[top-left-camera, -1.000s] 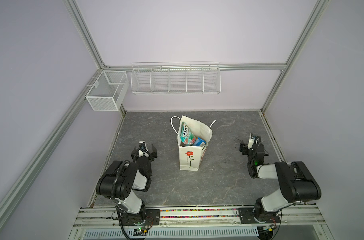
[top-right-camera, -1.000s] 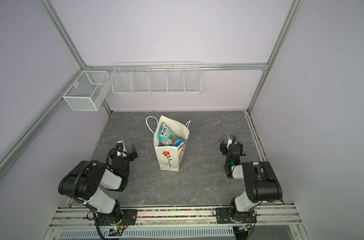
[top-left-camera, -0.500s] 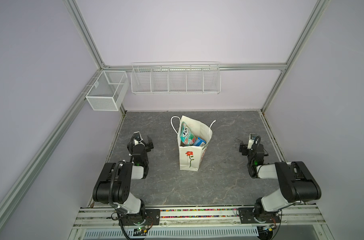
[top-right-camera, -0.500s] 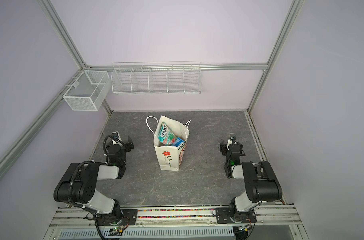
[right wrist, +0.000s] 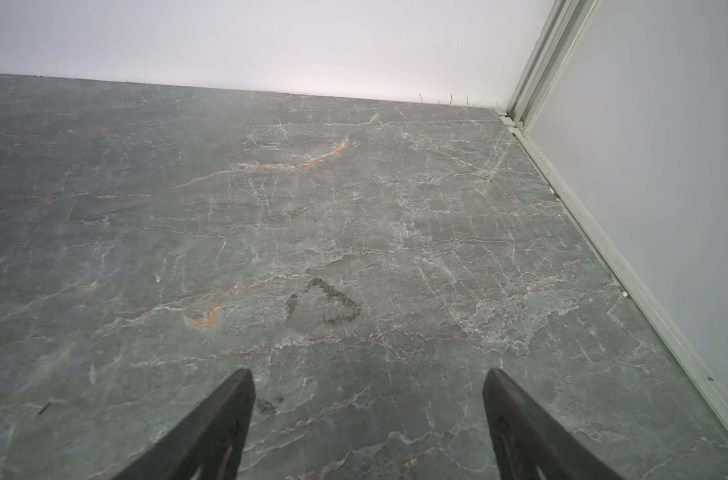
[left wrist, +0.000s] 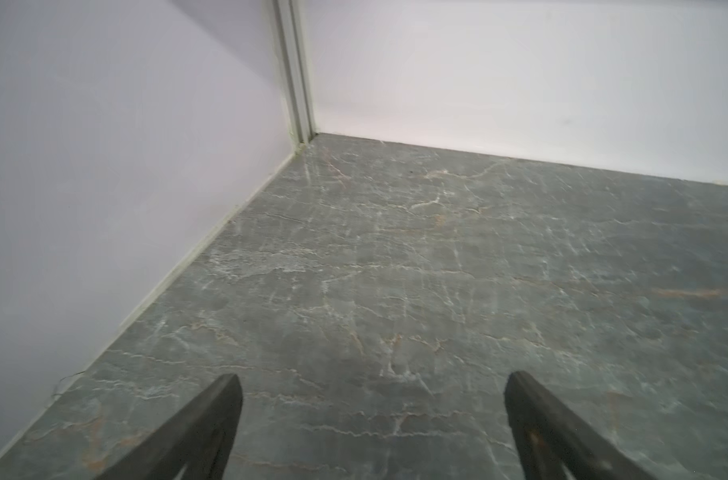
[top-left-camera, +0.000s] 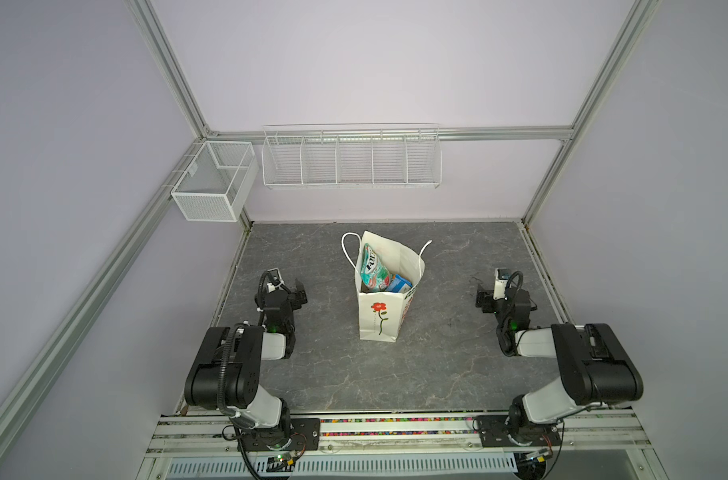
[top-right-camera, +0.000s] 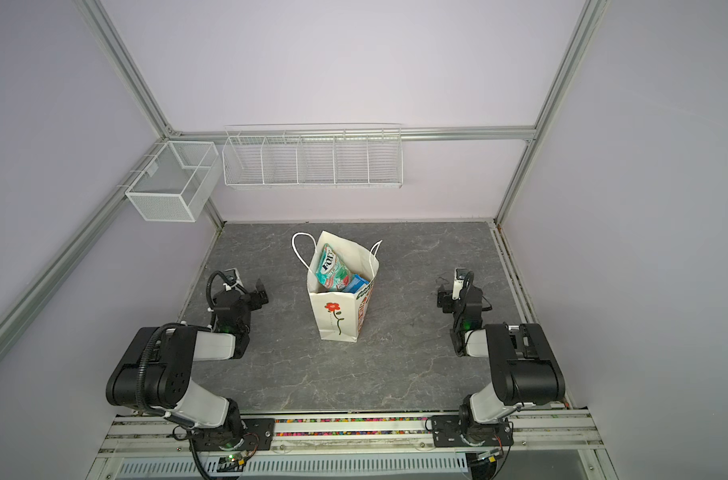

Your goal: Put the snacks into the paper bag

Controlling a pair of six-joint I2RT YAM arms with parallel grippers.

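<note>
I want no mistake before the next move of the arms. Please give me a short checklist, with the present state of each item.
1. Paper bag upright on the table: ok.
2. FOX'S packet and blue pack inside the bag: ok.
3. Other snacks inside: cannot tell, hidden deeper.
4. Left gripper open, empty: ok.
5. Right gripper open, empty: ok.
6. No snack loose on the table: ok.

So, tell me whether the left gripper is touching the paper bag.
Apart. In both top views bare grey tabletop lies between the left gripper and the paper bag.
</note>
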